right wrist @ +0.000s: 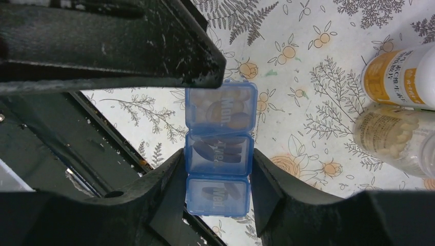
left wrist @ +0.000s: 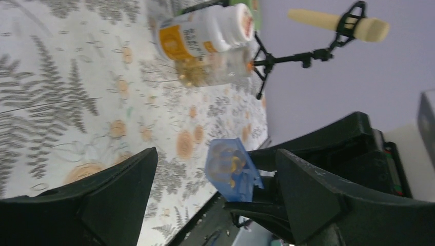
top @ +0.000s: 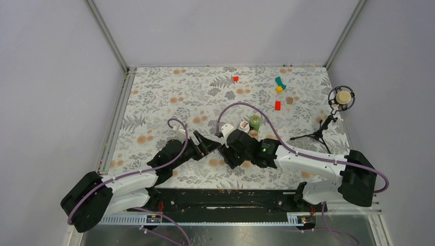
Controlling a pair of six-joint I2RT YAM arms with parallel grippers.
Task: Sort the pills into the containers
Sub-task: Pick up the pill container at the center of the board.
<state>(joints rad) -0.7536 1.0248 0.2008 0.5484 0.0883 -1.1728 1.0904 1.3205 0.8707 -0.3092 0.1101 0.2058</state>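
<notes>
The containers are one translucent blue pill box (right wrist: 217, 154) with its lids closed, and dark pills (right wrist: 218, 149) show through them. My right gripper (right wrist: 218, 179) is shut on the box's two long sides and holds it above the floral table. In the left wrist view the box's end compartment (left wrist: 229, 169) with yellowish pills (left wrist: 235, 163) sits between the fingers of my left gripper (left wrist: 216, 154), which is open and touches nothing. In the top view both grippers meet near the table's middle front, left gripper (top: 208, 146) facing right gripper (top: 226, 148); the box is hidden there.
A white bottle with an orange label (right wrist: 405, 77) and a clear bottle of pale pills (right wrist: 395, 136) lie just beyond the grippers, beside a green-lidded jar (top: 255, 121). A microphone on a small tripod (top: 341, 97) stands at the right. Red blocks (top: 277, 105) and teal and yellow blocks (top: 279, 84) lie at the back.
</notes>
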